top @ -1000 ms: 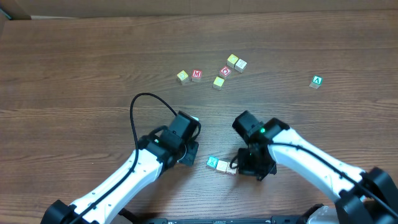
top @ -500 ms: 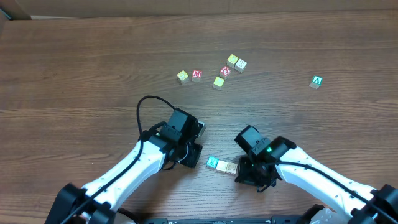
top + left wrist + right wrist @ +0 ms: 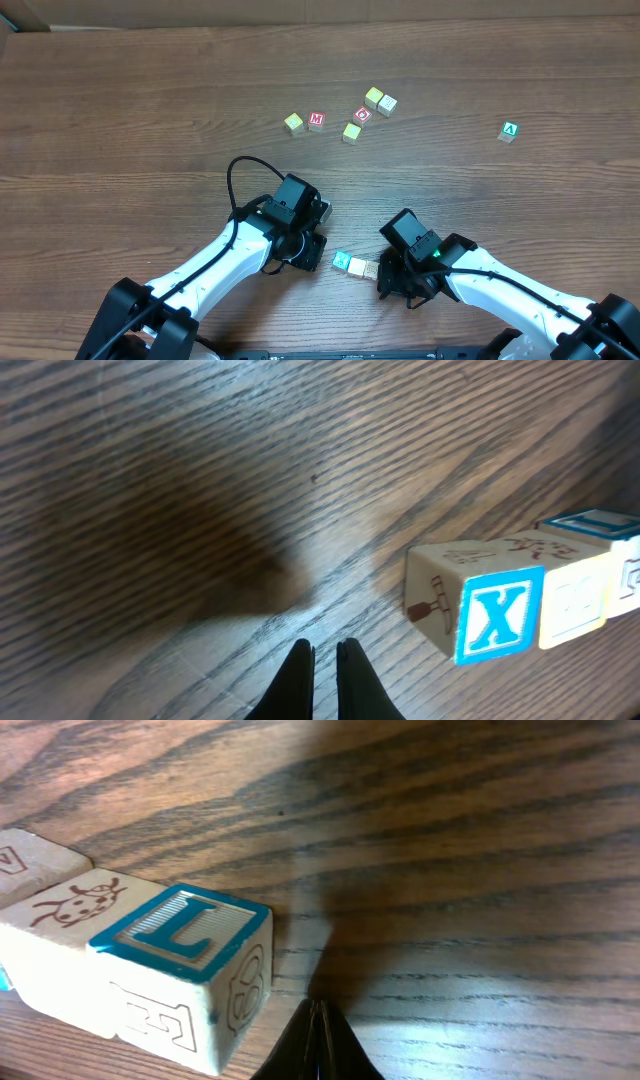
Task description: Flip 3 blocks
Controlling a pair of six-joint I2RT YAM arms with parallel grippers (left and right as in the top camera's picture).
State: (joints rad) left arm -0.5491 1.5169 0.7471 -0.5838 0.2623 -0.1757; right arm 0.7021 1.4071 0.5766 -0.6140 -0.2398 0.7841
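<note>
Three pale blocks lie in a row near the table's front: a teal-topped one [image 3: 341, 262], a cream one [image 3: 358, 267], and a third [image 3: 371, 270] at the right end. My left gripper [image 3: 316, 248] is shut and empty just left of the row. In the left wrist view its tips [image 3: 322, 651] rest low over the wood, with the blue "X" block [image 3: 478, 612] apart to the right. My right gripper [image 3: 393, 281] is shut and empty at the row's right end. In the right wrist view its tips [image 3: 318, 1012] sit beside the teal-lettered block [image 3: 185, 970].
Further back lie several more cubes: yellow ones [image 3: 293, 122] [image 3: 351, 132], a red "M" cube [image 3: 316, 121], a red "O" cube [image 3: 362, 114], and a pair [image 3: 380, 100]. A green "A" block [image 3: 509, 131] sits alone at the far right.
My right arm has drawn back toward the table's front, its gripper now at the row's right end. The left gripper shifted slightly right. The blocks have not moved.
</note>
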